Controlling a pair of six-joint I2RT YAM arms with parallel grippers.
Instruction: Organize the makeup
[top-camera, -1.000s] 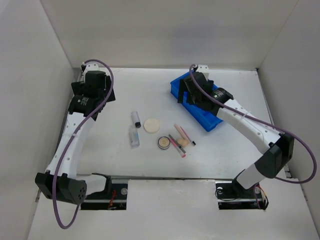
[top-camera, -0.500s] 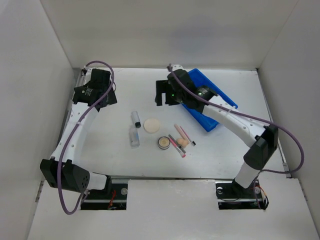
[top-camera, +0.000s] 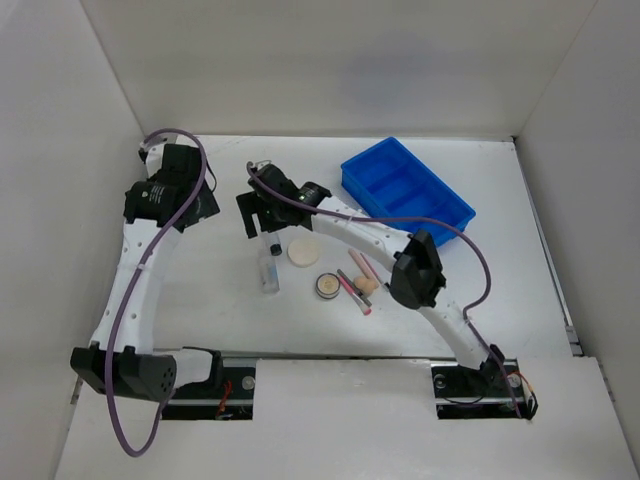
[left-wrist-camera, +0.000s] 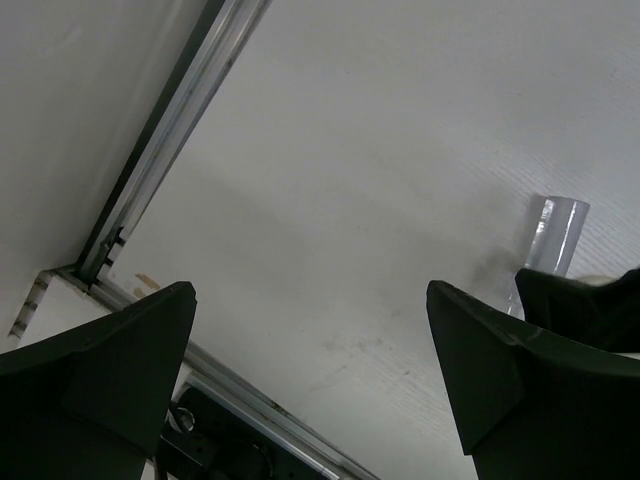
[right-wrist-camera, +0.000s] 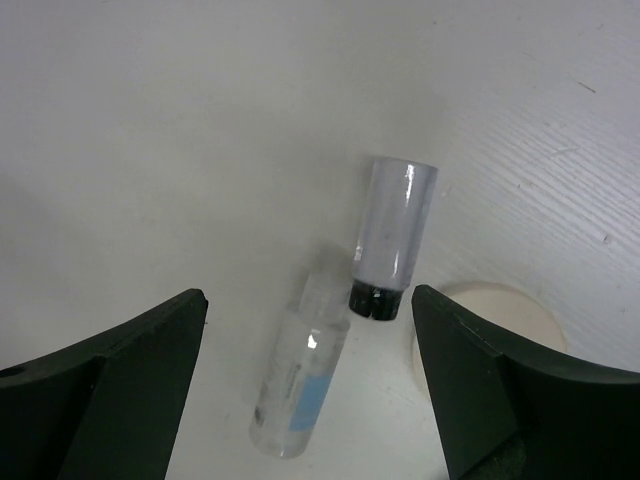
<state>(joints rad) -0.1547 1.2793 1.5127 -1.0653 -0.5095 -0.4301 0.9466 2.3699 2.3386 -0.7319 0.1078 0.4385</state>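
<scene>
Two clear tubes lie left of centre: one with a black cap (right-wrist-camera: 393, 240) and one with a blue label (right-wrist-camera: 300, 385), the latter also in the top view (top-camera: 269, 272). My right gripper (top-camera: 263, 213) (right-wrist-camera: 308, 300) is open and hovers above both, touching neither. The cream round pad (top-camera: 304, 251) (right-wrist-camera: 500, 318) lies right of the tubes. The beige compact (top-camera: 327, 286), pink and dark pencils (top-camera: 355, 291) and sponge (top-camera: 366, 286) lie further right. My left gripper (top-camera: 185, 205) (left-wrist-camera: 308, 300) is open and empty above bare table; one tube (left-wrist-camera: 552, 235) shows at its right.
The blue divided tray (top-camera: 455, 203) stands at the back right. A metal rail (left-wrist-camera: 165, 150) runs along the table's left edge next to the side wall. White walls close in the table on three sides.
My right arm has swung left from over the blue tray to above the tubes. The tray has not moved and now lies uncovered. My left gripper has shifted a little left.
</scene>
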